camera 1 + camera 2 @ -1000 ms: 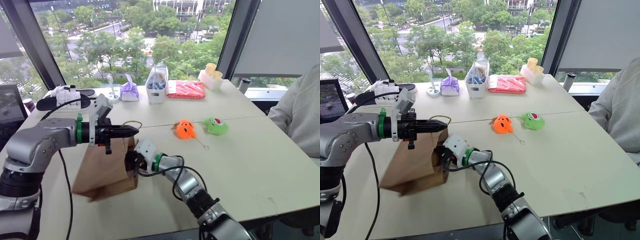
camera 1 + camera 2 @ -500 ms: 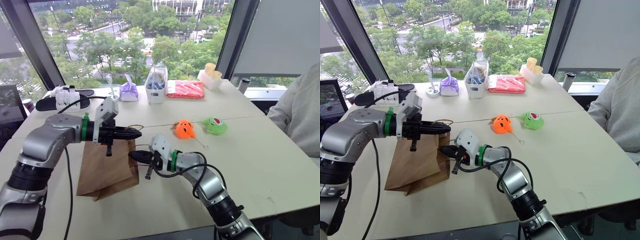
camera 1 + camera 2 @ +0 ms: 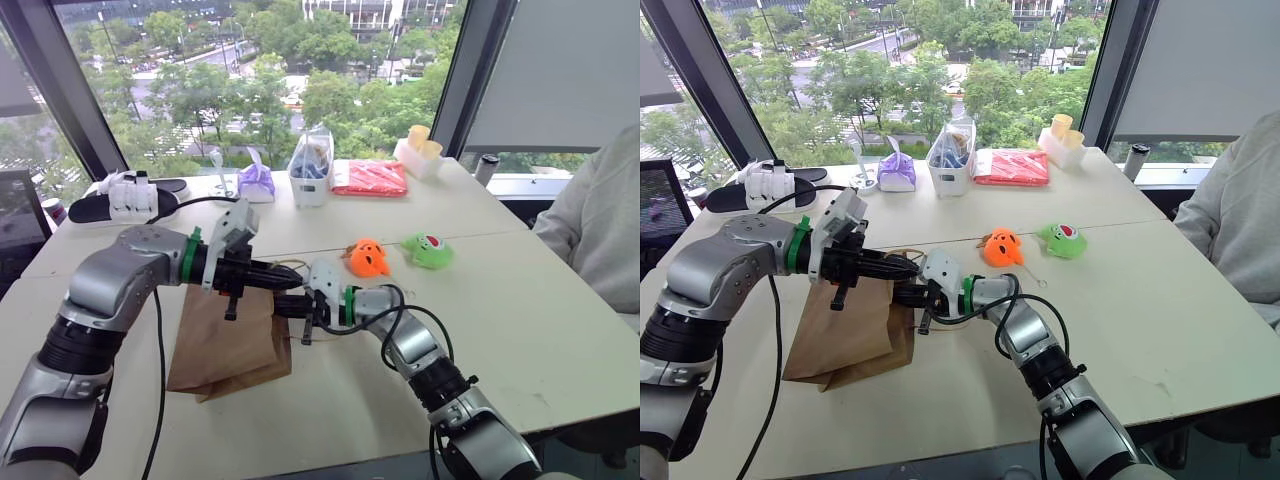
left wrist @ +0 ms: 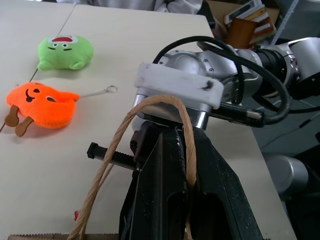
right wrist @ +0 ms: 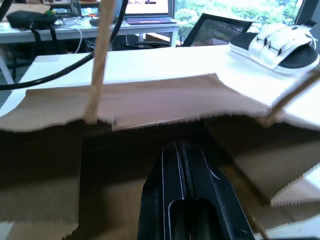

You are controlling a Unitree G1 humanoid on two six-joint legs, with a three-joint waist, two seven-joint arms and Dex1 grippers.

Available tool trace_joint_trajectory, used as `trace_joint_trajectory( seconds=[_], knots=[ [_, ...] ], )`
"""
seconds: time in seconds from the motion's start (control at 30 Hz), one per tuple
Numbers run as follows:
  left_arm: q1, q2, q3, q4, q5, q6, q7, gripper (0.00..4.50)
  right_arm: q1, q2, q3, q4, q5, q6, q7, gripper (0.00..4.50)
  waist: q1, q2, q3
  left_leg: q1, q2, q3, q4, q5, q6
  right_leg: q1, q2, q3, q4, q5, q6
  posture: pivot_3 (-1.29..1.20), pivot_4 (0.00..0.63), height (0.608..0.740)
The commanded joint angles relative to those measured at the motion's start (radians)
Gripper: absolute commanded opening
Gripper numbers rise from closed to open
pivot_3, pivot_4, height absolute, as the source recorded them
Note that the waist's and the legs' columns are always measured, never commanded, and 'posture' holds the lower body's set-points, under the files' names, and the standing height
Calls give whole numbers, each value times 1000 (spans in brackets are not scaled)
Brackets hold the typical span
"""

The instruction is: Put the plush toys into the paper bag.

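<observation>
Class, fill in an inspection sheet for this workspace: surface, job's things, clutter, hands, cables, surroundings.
Surface: pale table.
Job's things: paper bag lying on the table; orange plush toy and green plush toy lie outside it.
Clutter: purple pouch, clear bag, red packet, white sandals.
Hands: left hand shut on the bag's cord handle; right hand shut at the bag's mouth.
Cables: black cables on both arms.
Surroundings: windows onto trees; seated person's sleeve.

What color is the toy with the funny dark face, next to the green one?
Bright orange. The orange plush toy shows best in the left wrist view, lying beside the green plush toy.
</observation>
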Motion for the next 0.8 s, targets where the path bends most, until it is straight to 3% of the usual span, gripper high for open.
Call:
trace_joint_trajectory(
  seconds=[0.03,0.4,0.8],
  knots=[
    [-68,-27,26,-42,-40,-8,-16,101,-20,53,19,34,37,-14,69,0,0,0,0,0,0,0,0,0,0,0,0,0,0,0,0,0,150,740],
    [-81,-43,58,-48,-52,16,7,101,-97,222,65,321,-37,-160,107,0,0,0,0,0,0,0,0,0,0,0,0,0,1,0,0,0,150,740],
    [-74,10,104,-42,-59,59,9,101,-87,219,50,452,-119,-330,55,0,-3,0,0,0,0,0,0,0,0,-1,0,0,2,0,0,0,150,740]
  ],
)
